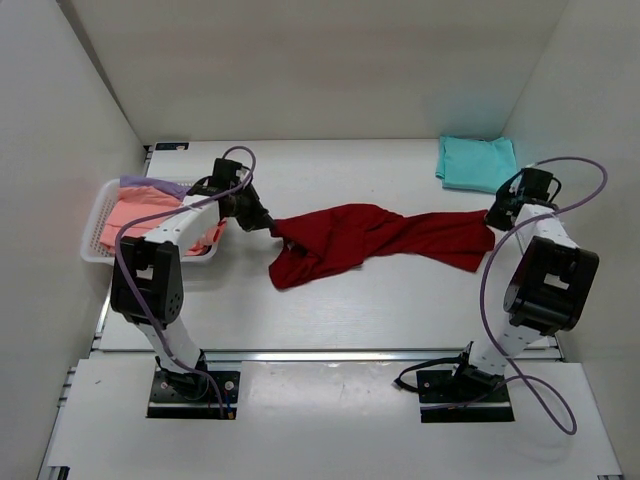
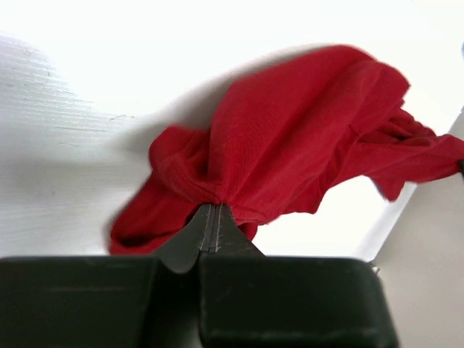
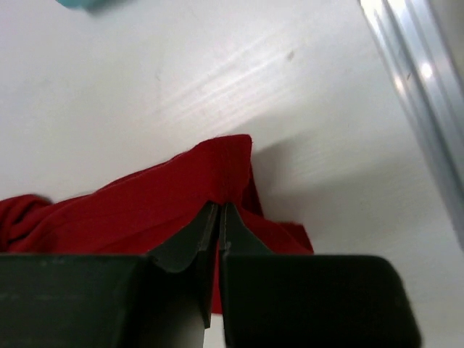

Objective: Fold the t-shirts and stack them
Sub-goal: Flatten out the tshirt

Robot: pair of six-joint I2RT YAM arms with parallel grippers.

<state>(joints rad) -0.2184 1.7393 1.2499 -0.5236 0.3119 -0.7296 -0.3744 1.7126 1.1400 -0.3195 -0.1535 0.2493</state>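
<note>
The dark red shirt [image 1: 370, 240] is strung out, crumpled, over the tabletop [image 1: 400, 310] between both arms. The left end effector [image 1: 272, 228] is clamped shut on one end of it and the right end effector [image 1: 492, 222] pinches the other. A folded teal shirt [image 1: 477, 162] lies just beyond the right one. Behind the left one, a basket [image 1: 95, 228] holds a pink shirt [image 1: 140, 212] and a lavender shirt [image 1: 155, 185].

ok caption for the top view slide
Left hand and right hand each pinch an end of the dark red t-shirt between a white basket and a folded teal t-shirt.
</note>
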